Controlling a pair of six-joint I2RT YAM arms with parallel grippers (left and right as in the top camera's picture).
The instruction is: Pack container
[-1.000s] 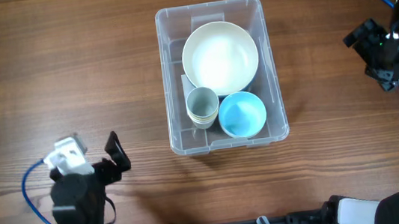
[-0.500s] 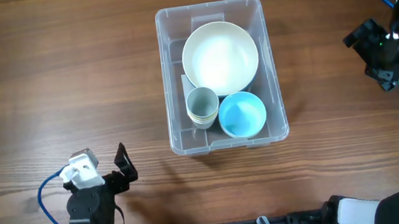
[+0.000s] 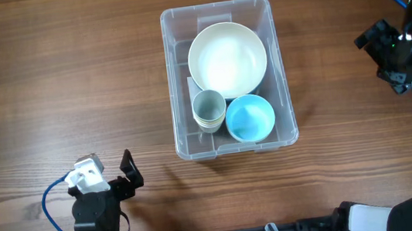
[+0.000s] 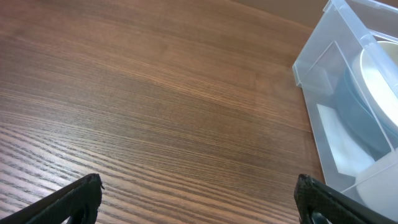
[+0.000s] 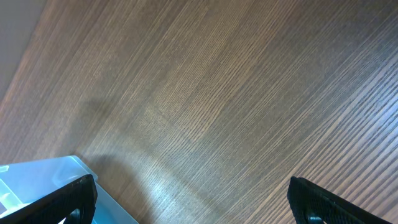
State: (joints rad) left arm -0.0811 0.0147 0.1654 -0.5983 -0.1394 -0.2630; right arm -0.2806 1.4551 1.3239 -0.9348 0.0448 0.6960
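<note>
One clear rectangular plastic container (image 3: 173, 80) sits mid brown wooden table (image 3: 68, 69). It holds one large cream round bowl (image 3: 227, 57), one light-blue bowl (image 3: 250, 117) and one grey-green cup stack (image 3: 208, 109), cup count unclear. Left gripper (image 4: 199, 186) and right gripper (image 5: 189, 186) both have fingers apart, holding nothing.

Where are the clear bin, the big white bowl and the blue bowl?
container (image 3: 181, 95), overhead view, bare base beside the bowls.
white bowl (image 3: 227, 59), overhead view, middle of its inside.
blue bowl (image 3: 250, 118), overhead view, middle of its inside.
</note>
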